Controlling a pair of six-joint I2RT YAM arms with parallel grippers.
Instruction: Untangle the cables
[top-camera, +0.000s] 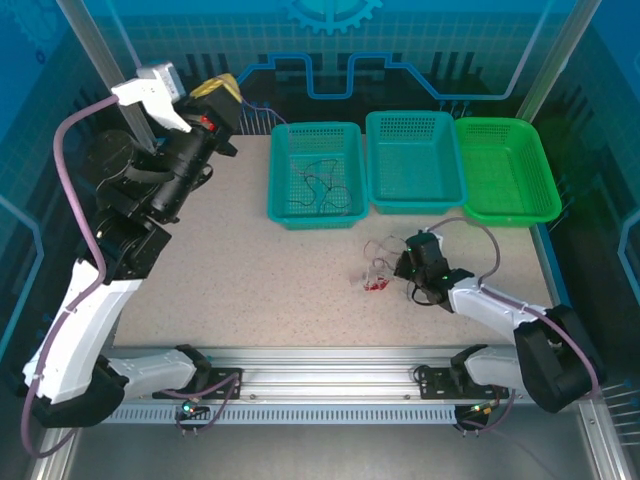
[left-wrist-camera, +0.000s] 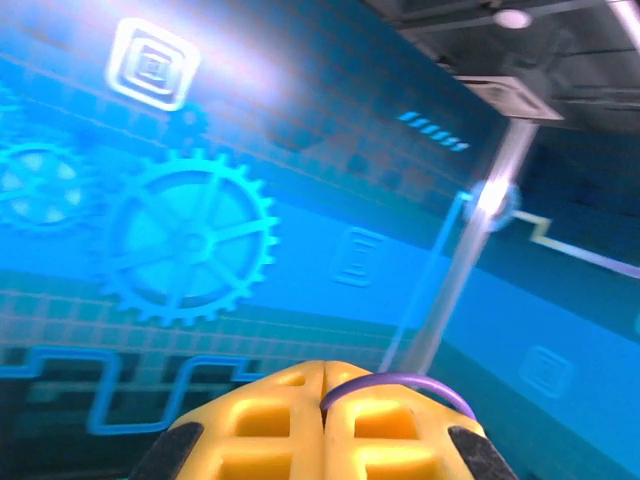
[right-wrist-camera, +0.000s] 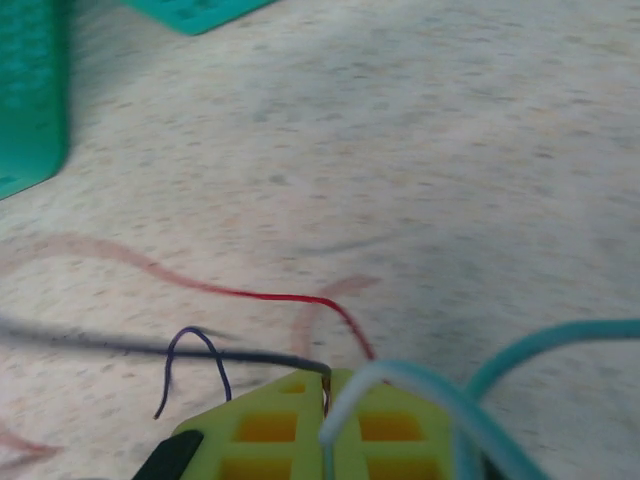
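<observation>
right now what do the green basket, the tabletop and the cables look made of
Green basket: probably moulded plastic, slightly glossy, perforated mesh walls. Tabletop: matte speckled beige, maybe laminate. Cables: thin flexible insulated wire, likely plastic-coated.

No legible text, numbers or brand marks anywhere.
Pictograms only: pale-blue cogwheel graphic (left-wrist-camera: 185, 240) at left centre of the left wrist view, printed on the blue backdrop wall (left-wrist-camera: 400, 300). Rounded nested-square emblem (left-wrist-camera: 150, 65) at upper left on the same wall. Row of small slanted dashes (left-wrist-camera: 432, 132) at upper right. Part of a cogwheel outline (top-camera: 330, 12) at top centre of the overhead view.
</observation>
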